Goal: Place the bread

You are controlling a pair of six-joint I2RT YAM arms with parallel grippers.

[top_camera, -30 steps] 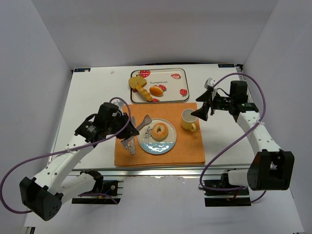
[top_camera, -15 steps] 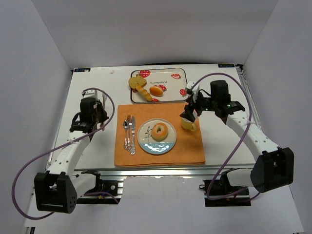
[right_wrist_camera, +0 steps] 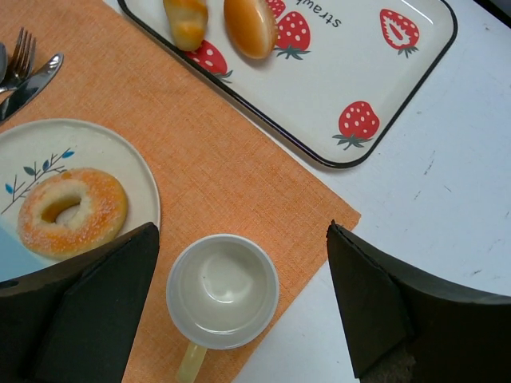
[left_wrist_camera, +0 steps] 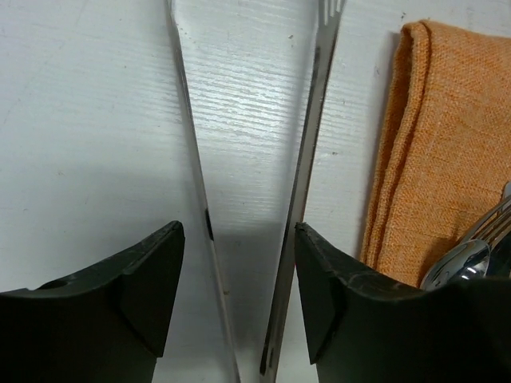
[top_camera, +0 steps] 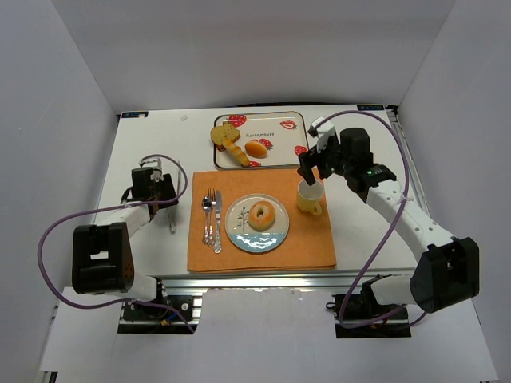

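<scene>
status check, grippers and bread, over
Left gripper open, tongs between its fingers. Right gripper open above the cup. Bread on the plate, clear of both grippers. Nothing in the way.

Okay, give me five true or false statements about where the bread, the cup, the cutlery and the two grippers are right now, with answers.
1. The bread lies on the plate. True.
2. The right gripper is shut on the bread. False: it is open and empty, above the yellow cup.
3. The yellow cup is full of liquid. False: it looks empty in the right wrist view.
4. The left gripper is open over the white table, beside the orange placemat. True.
5. The cutlery lies to the right of the plate in the top view. False: it lies to the left.
</scene>
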